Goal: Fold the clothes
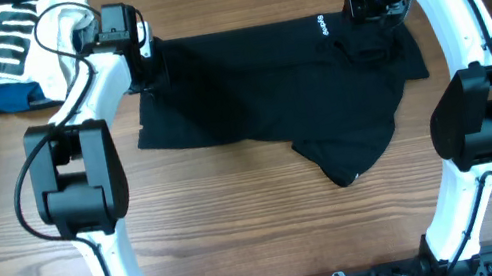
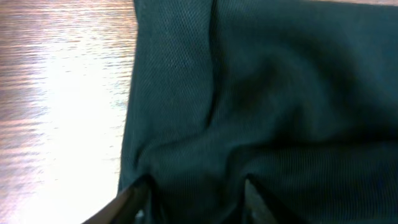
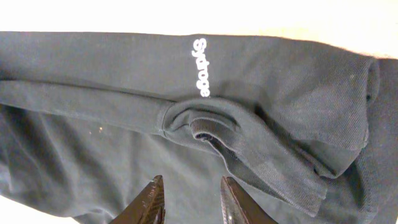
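Observation:
The clothes (image 1: pixel 257 85), a black garment with small white lettering (image 1: pixel 322 25), lie spread across the middle of the wooden table (image 1: pixel 2 252). My left gripper (image 1: pixel 143 63) is down on the garment's far left corner. In the left wrist view the left gripper (image 2: pixel 193 196) has its fingers (image 2: pixel 134 200) pressed into the cloth (image 2: pixel 280 93), apart, with a puckered fold between them. My right gripper (image 1: pixel 373 6) is at the far right corner. In the right wrist view the right gripper (image 3: pixel 191 186) hovers part open well above the fabric (image 3: pixel 93 143), near the lettering (image 3: pixel 200 67), holding nothing.
A folded pile (image 1: pixel 7 48) of white, black-striped and blue garments sits at the table's far left corner, close behind the left arm. A crumpled thick band (image 3: pixel 249 149) of the black garment lies just ahead of the right fingers. Bare wood runs along the front.

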{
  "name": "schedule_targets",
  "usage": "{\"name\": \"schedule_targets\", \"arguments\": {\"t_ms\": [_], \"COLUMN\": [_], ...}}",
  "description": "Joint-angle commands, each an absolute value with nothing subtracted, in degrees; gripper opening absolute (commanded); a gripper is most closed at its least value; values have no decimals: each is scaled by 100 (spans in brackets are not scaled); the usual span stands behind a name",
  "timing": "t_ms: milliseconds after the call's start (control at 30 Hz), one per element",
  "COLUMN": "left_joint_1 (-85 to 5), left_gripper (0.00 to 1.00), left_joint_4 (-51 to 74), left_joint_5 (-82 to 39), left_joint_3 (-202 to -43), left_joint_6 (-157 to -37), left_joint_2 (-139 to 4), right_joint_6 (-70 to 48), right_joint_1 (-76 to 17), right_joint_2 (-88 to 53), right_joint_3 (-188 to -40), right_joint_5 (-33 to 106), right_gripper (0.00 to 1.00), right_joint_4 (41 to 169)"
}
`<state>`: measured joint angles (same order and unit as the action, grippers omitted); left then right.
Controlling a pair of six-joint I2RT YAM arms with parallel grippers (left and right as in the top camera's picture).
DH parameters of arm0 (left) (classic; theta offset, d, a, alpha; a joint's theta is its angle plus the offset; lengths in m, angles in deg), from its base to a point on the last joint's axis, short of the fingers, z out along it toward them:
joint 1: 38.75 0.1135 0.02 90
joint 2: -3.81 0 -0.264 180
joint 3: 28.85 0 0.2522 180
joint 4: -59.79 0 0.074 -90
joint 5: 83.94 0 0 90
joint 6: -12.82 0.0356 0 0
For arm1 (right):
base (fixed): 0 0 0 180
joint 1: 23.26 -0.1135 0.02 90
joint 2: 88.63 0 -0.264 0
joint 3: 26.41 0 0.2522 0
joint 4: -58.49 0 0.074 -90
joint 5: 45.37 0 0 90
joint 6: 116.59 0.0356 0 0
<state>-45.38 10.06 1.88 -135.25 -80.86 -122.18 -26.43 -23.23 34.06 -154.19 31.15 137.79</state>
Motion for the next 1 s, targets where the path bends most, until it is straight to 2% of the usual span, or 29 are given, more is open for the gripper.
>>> {"name": "schedule_targets", "arguments": {"t_ms": [0,200,500,533,633,700,833,967], "left_joint_1": [-4521,-4372,-4020,-4022,-4048,-4055,-4055,-4044], "left_gripper": [44,46,61,62,62,61,58,50], "left_joint_4": [1089,1074,1074,1074,1074,1074,1074,1074], "left_joint_5": [444,1075,1174,1174,1169,1167,1169,1174], "left_joint_3": [-13547,-13544,-13547,-13547,-13547,-13547,-13547,-13547], "left_joint_6": [-8038,-8038,-8040,-8040,-8042,-8042,-8042,-8040], "left_joint_2": [-12496,-12671,-12671,-12671,-12671,-12671,-12671,-12671], "right_joint_6": [-2660,-2656,-2634,-2625,-2435,-2273,-1998,-1760], "right_joint_1": [-2292,-2292,-2281,-2281,-2281,-2281,-2281,-2240], "right_joint_2": [3459,3459,3470,3483,3505,3513,3590,3721], "right_joint_3": [-15458,-15458,-15379,-15311,-14887,-14511,-13569,-12997], "right_joint_5": [3179,3181,3351,3349,3347,3347,3345,3349], "right_gripper": [32,35,41,39,20,11,5,4], "right_joint_4": [13786,13781,13672,13558,13005,12621,11794,11220]}}
